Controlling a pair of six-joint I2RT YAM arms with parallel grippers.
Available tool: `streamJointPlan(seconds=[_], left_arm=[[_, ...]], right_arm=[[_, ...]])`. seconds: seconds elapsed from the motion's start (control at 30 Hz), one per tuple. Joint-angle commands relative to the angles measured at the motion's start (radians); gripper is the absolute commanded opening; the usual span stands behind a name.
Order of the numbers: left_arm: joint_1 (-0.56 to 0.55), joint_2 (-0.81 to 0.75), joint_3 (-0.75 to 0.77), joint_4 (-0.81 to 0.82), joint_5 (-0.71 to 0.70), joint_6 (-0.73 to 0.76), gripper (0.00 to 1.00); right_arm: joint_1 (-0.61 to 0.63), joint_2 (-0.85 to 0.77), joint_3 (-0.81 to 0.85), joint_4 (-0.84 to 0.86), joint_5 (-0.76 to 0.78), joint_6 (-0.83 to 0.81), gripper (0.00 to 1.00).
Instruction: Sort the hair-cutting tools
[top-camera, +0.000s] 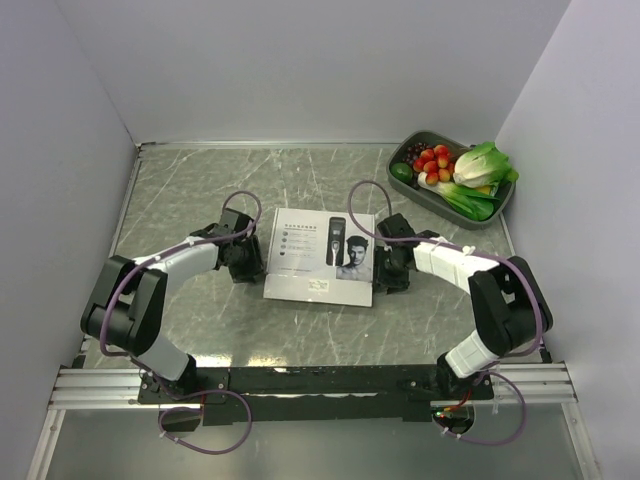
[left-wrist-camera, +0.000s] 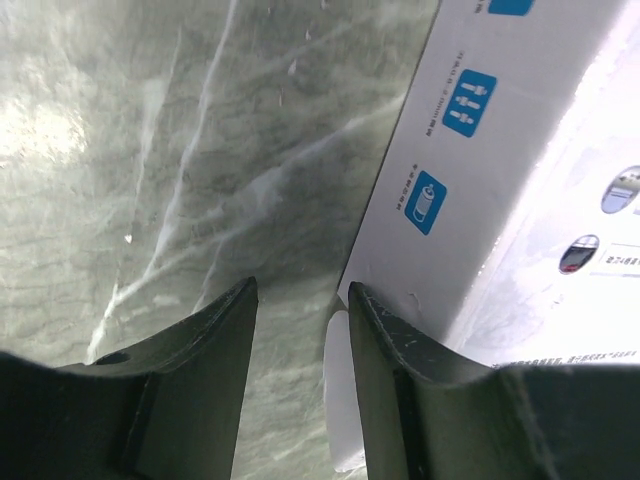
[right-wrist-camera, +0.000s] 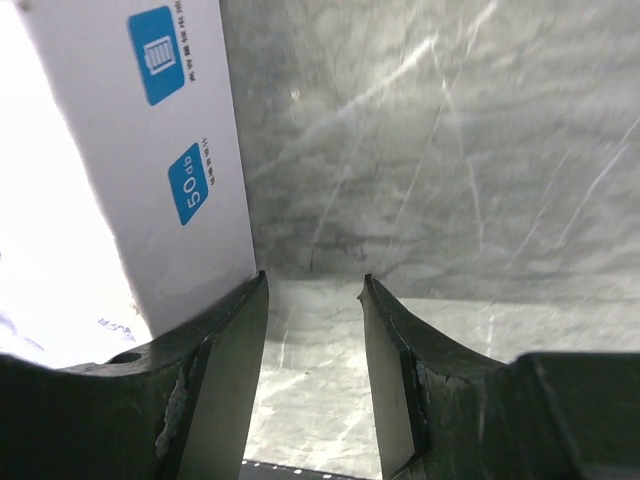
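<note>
Centrally, white box (top-camera: 320, 255) flat on the marbled table (top-camera: 200, 190), lid up, printed with a clipper and a man's face. Sits between the two arms, one gripper at each short side.

Left gripper (top-camera: 243, 258): low at the box's left edge. Fingers (left-wrist-camera: 200, 380) spread apart in the wrist view, clamped on nothing. Box (left-wrist-camera: 520, 180) wall with blue icons running down the right of that view. Its lower edge dips into the gap, just beside the right-hand finger. Bare table under the other finger.

Right gripper (top-camera: 392, 265): low at the box's right edge. Fingers (right-wrist-camera: 210, 390) likewise apart, nothing between them but table. Box (right-wrist-camera: 130, 180) corner, with blue "50db" and battery icons, meets the left-hand fingertip; contact or a hair's gap, cannot tell.

Hair-cutting tools: whereabouts not shown by any of the three views; only the printed clipper on the lid.

Far right corner: grey tray (top-camera: 403, 150) holding vegetables (top-camera: 480, 165), red tomatoes and leafy greens, close behind the right arm, a small gap from the box.
</note>
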Motion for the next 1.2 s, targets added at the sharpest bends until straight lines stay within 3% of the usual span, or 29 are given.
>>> streamJointPlan(seconds=[0.0, 0.37, 0.6, 0.83, 1.17], left_arm=[[-0.029, -0.032, 0.027, 0.148, 0.134, -0.078, 0.48], [-0.029, -0.147, -0.082, 0.144, 0.119, -0.124, 0.47], [-0.029, -0.164, -0.068, 0.104, 0.107, -0.126, 0.47], [-0.029, -0.17, -0.039, 0.075, 0.107, -0.123, 0.47], [-0.029, -0.153, -0.03, 0.044, 0.056, -0.098, 0.47]], right_arm=[[0.024, 0.054, 0.126, 0.204, -0.068, -0.082, 0.52], [-0.027, 0.164, 0.255, 0.181, -0.3, -0.163, 0.51], [-0.025, 0.177, 0.291, 0.108, -0.348, -0.151, 0.5], [-0.027, 0.181, 0.311, 0.009, -0.348, -0.163, 0.5], [-0.024, 0.18, 0.215, 0.014, -0.262, -0.151, 0.5]])
